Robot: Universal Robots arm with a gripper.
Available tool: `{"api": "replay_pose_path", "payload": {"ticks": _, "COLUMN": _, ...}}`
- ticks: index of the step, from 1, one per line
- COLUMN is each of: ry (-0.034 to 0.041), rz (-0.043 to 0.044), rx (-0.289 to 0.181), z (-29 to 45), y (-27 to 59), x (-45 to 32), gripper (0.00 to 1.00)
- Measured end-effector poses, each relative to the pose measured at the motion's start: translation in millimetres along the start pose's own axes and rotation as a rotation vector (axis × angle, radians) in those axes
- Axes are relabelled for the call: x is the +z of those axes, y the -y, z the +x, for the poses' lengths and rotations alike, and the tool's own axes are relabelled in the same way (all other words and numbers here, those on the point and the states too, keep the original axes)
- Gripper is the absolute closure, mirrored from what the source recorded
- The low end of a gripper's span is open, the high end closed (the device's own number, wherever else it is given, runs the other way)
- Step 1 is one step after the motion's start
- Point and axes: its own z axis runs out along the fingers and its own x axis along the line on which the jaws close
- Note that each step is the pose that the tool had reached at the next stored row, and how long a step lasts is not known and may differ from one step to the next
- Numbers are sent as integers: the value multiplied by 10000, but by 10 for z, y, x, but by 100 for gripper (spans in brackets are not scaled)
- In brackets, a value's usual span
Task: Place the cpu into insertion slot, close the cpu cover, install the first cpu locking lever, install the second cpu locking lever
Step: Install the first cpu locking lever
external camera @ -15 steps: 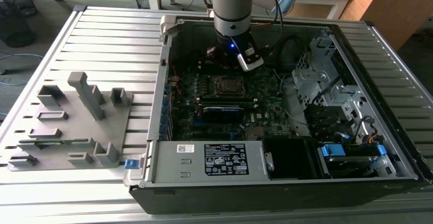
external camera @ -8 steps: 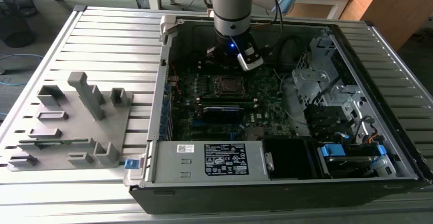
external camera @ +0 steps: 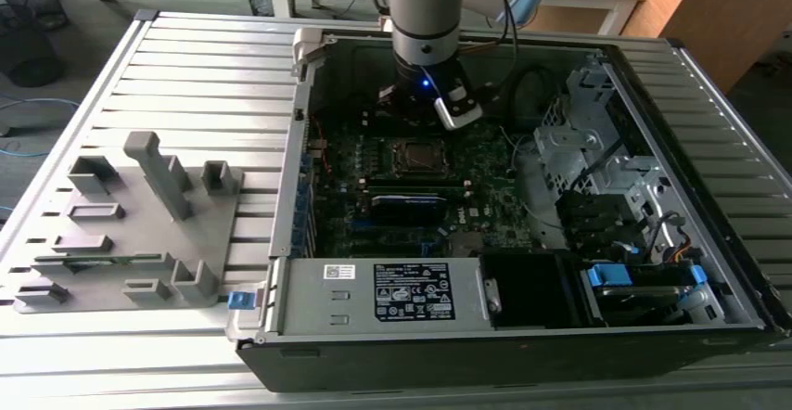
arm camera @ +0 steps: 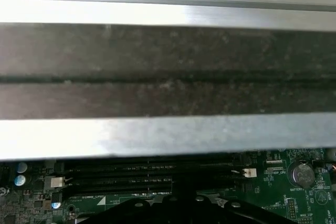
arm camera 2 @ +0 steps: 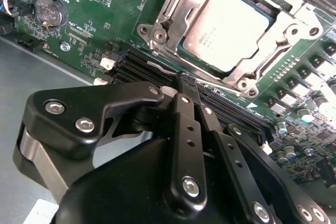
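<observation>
Gripper [arm camera 2: 187, 83] is pinched shut, nothing in it; the cpu [arm camera 2: 229, 27] sits framed by the cpu cover [arm camera 2: 170, 6] just beyond its tips.

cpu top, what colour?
The cpu has a dull silver-grey metal top, seen best in the second wrist view.
</observation>
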Motion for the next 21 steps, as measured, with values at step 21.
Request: {"api": "replay_pose_path", "payload": {"ticks": 21, "ry": 1, "rz": 0, "rx": -1, "z": -104, "y": -8, "x": 24, "gripper": 89}}
